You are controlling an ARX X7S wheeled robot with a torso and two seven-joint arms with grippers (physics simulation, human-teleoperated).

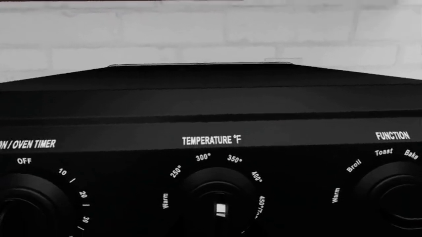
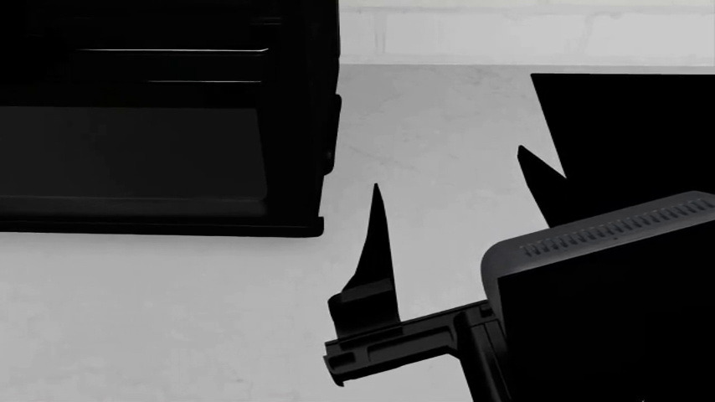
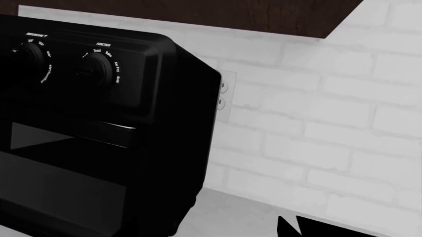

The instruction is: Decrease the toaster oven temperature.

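Facing matte-black boxy toaster oven [image 1: 211,103], round ribbed temperature knob [image 1: 220,197]

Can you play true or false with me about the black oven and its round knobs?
1. The middle knob is labelled TEMPERATURE. True.
2. The toaster oven stands on a wooden floor. False: it stands on a pale grey counter.
3. The right pincer is squeezing a knob. False: it is out over the counter beside the oven, touching nothing.
4. The wall behind the oven is white brick. True.
5. The knob beside the temperature knob says FUNCTION. True.
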